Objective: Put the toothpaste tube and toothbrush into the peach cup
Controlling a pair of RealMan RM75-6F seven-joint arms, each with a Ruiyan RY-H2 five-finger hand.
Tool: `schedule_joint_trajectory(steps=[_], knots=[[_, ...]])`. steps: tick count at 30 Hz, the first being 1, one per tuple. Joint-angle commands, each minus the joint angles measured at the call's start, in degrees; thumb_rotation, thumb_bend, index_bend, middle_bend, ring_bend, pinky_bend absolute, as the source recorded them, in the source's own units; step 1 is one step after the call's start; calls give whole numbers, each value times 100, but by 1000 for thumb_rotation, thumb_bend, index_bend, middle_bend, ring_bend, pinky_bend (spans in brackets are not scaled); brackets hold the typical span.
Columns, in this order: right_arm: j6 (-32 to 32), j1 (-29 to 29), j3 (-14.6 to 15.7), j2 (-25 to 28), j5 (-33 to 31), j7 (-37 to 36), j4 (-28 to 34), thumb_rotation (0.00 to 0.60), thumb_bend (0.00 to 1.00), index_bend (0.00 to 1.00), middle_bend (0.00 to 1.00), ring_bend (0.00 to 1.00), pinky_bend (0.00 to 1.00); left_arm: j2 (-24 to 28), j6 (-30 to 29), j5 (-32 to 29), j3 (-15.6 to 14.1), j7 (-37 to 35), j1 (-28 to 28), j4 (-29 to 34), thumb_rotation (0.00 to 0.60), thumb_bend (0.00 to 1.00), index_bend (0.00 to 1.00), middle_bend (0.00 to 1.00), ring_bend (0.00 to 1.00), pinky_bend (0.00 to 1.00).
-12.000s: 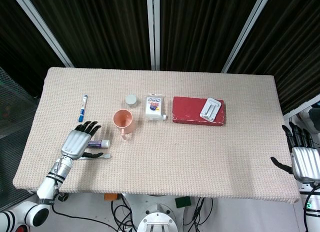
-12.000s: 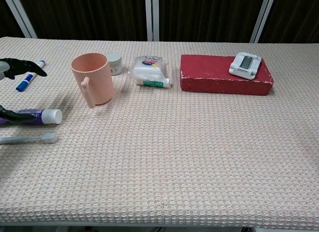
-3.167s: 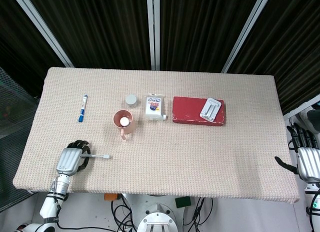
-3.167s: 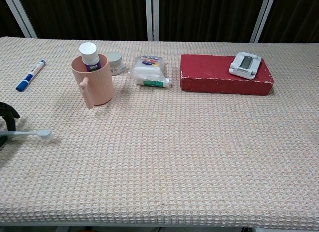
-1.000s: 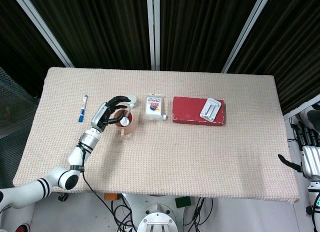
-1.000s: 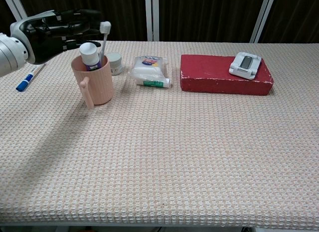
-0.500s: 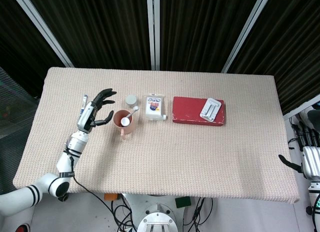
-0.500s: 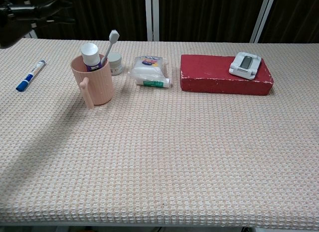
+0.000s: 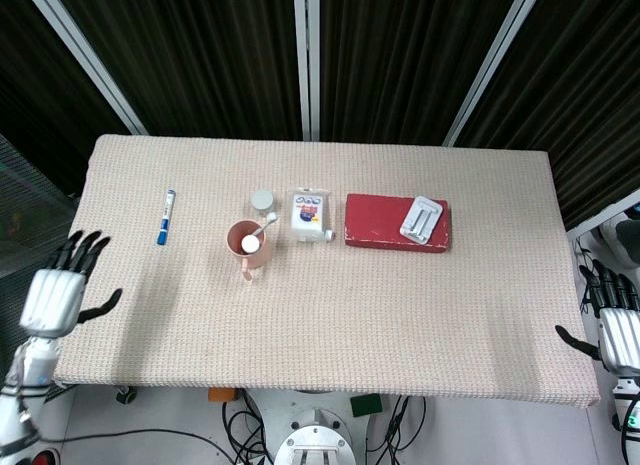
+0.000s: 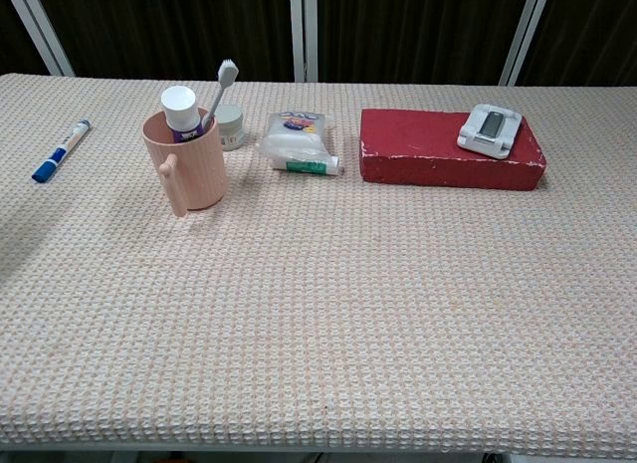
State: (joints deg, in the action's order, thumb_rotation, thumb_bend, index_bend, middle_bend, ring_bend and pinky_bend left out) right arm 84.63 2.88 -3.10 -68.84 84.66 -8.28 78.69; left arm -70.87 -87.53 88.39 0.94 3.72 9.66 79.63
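Left hand [image 9: 55, 297] off the table's [image 9: 400, 305] left edge, back of the palm up, fingers [image 9: 78, 248] spread apart and pointing away from the robot, thumb out to the side, nothing held. Visible only in the head view.

On the table, left to right: blue marker pen [image 9: 164, 216] [image 10: 59, 151] lying flat, well apart from the rest. Next, peach cup [image 9: 246, 244] [image 10: 187, 160] standing upright, handle toward the robot. Inside the cup, toothpaste tube [image 9: 250, 243] [image 10: 179, 110] standing cap up at the left, white cap above the rim. Beside it in the same cup, toothbrush [image 9: 263, 224] [image 10: 219, 91] leaning to the right, bristle head up and well above the rim. Just behind the cup, small round grey-lidded jar [image 9: 262, 199] [image 10: 230, 124]. Near the cup on its right, white packet [image 9: 309, 215] [image 10: 295, 143] lying flat. Further right, red rectangular block [image 9: 396, 221] [image 10: 450, 149] with a small white device [image 9: 422, 218] [image 10: 489, 128] resting on its right end.

Right hand [image 9: 619, 333] off the table's right edge, fingers [image 9: 612, 283] apart and extended, thumb out toward the table, holding nothing. Seen in the head view only.
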Motion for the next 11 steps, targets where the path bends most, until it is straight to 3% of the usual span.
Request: schedule_joint_trajectory(steps=[1, 11], knots=[[3, -5, 47, -38, 74, 51, -16, 600, 341, 0, 0, 0, 0, 356, -207, 204, -428, 443, -368, 332, 300, 238, 85, 58, 26, 184], [34, -4, 53, -33, 139, 132, 78, 600, 341, 0, 0, 0, 0, 213, -189, 462, -404, 411, -331, 302, 274, 238, 83, 54, 26, 177]])
